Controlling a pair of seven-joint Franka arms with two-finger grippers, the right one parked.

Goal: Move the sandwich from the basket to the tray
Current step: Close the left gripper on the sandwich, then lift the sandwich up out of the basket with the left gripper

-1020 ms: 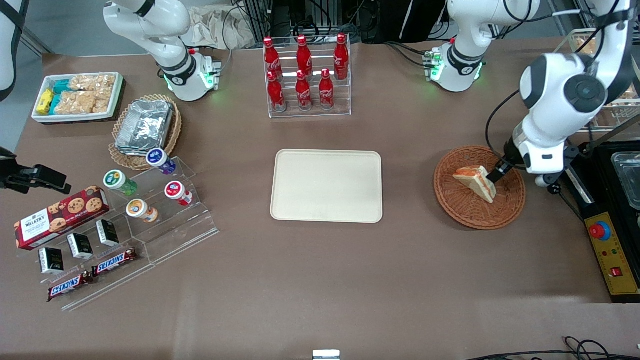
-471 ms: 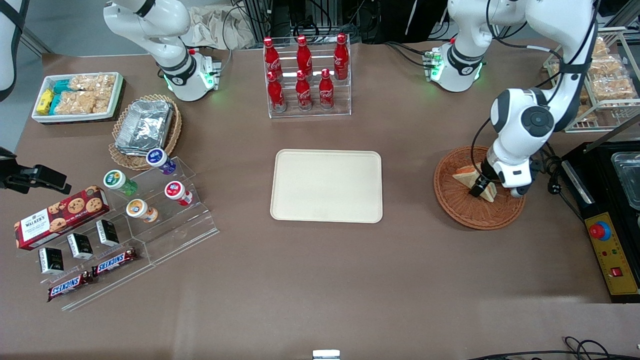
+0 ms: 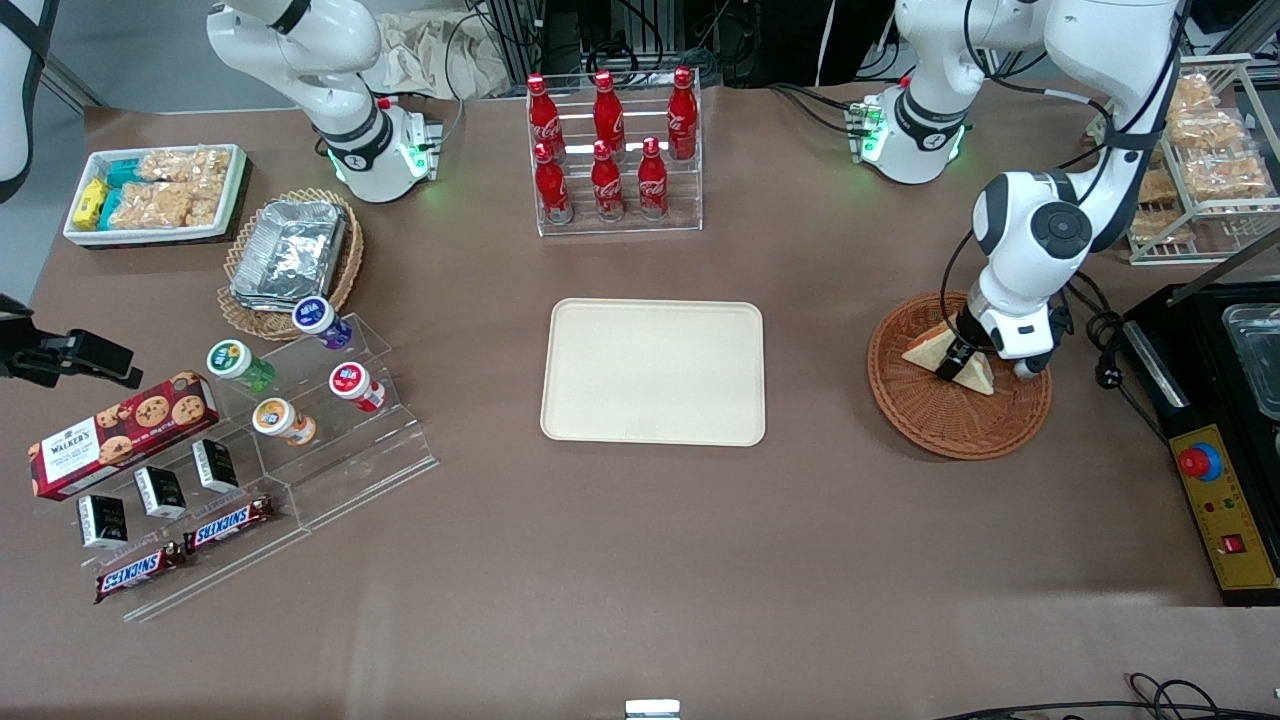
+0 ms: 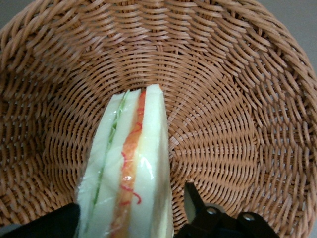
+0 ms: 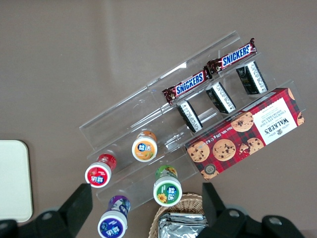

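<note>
The sandwich (image 3: 928, 346), a pale bread wedge with orange-red and green filling, lies wrapped in the reddish-brown wicker basket (image 3: 940, 425) toward the working arm's end of the table. My left gripper (image 3: 955, 362) is down in the basket, open, and straddles the sandwich. In the left wrist view the sandwich (image 4: 133, 158) runs between the two black fingers (image 4: 195, 203). One finger stands a small gap off the bread, and the gripper (image 4: 129, 215) is low over the basket's weave (image 4: 223, 99). The cream tray (image 3: 653, 371) sits empty at the table's middle.
A rack of red cola bottles (image 3: 610, 150) stands farther from the front camera than the tray. A black control box with a red button (image 3: 1225, 500) and a wire snack rack (image 3: 1200, 160) flank the basket. Acrylic shelves with cups and bars (image 3: 250, 430) lie toward the parked arm's end.
The left arm shifted a little over the basket and came down. Its gripper moved from the sandwich's edge to straddling its middle. The sandwich stayed in the basket.
</note>
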